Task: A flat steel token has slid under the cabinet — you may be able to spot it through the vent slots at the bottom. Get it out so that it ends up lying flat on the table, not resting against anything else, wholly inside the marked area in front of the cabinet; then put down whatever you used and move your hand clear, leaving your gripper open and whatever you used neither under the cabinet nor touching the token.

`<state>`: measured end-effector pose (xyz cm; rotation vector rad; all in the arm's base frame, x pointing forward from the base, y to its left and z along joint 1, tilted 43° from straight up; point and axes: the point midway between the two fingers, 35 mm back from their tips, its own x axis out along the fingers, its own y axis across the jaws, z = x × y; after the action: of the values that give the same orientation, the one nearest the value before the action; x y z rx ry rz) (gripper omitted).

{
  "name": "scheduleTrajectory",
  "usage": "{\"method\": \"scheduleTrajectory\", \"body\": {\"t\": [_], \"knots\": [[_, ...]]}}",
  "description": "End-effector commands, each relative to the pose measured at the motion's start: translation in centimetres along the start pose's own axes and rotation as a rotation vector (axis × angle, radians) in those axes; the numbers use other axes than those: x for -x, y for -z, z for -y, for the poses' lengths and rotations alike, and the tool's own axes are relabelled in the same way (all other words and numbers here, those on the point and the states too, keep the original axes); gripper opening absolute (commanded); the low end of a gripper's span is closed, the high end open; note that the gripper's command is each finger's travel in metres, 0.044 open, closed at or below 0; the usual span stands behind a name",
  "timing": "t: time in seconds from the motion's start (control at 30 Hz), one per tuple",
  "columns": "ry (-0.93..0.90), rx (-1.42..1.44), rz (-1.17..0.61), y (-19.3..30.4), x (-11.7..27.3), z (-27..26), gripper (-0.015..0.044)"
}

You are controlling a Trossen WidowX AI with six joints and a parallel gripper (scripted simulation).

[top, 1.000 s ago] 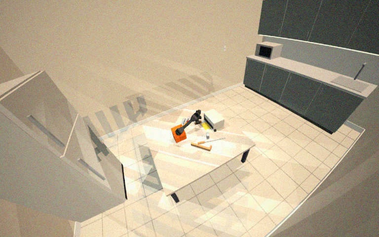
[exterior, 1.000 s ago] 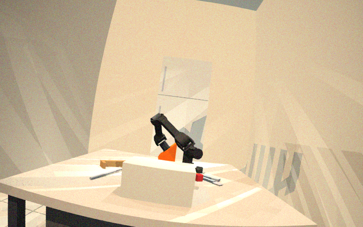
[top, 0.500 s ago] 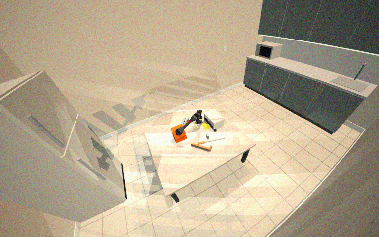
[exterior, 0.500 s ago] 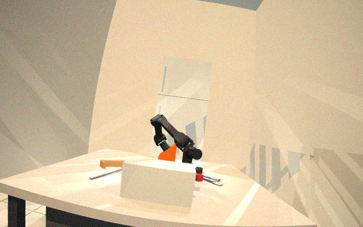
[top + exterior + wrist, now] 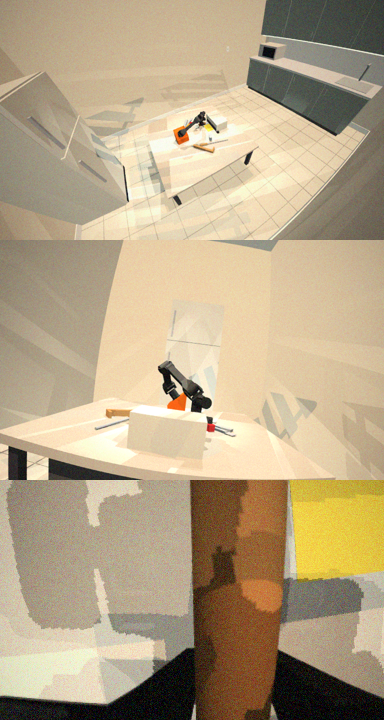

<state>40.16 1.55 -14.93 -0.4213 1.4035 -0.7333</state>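
My gripper [image 5: 202, 123] [image 5: 230, 657] is shut on a brown-orange handle [image 5: 239, 555], which runs up the middle of the wrist view. The handle's far end is out of view there. In the exterior view the fingers are hidden behind the cabinet. The white cabinet [image 5: 220, 122] [image 5: 167, 432] stands on the table, to the right of the gripper in the top view. The yellow marked area [image 5: 208, 127] [image 5: 340, 535] lies in front of its dark front side, and right of the handle in the wrist view. I cannot make out the steel token in any view.
The arm's orange base block [image 5: 182, 139] [image 5: 178, 403] is on the table [image 5: 195, 172] [image 5: 70, 450]. A wooden L-shaped tool [image 5: 203, 148] [image 5: 118, 412] and a thin grey rod [image 5: 219, 141] [image 5: 111, 423] lie to one side. A red block [image 5: 210, 427] and grey bars [image 5: 225, 429] lie on the other.
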Motion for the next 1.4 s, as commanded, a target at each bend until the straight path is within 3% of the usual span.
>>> {"method": "scheduleTrajectory", "body": {"t": [0.0,1.37], "knots": [[0.001,-0.004,-0.003,-0.1,-0.1,0.7,0.0],[0.001,-0.003,-0.004,2.7,-0.2,1.7,0.0]]}}
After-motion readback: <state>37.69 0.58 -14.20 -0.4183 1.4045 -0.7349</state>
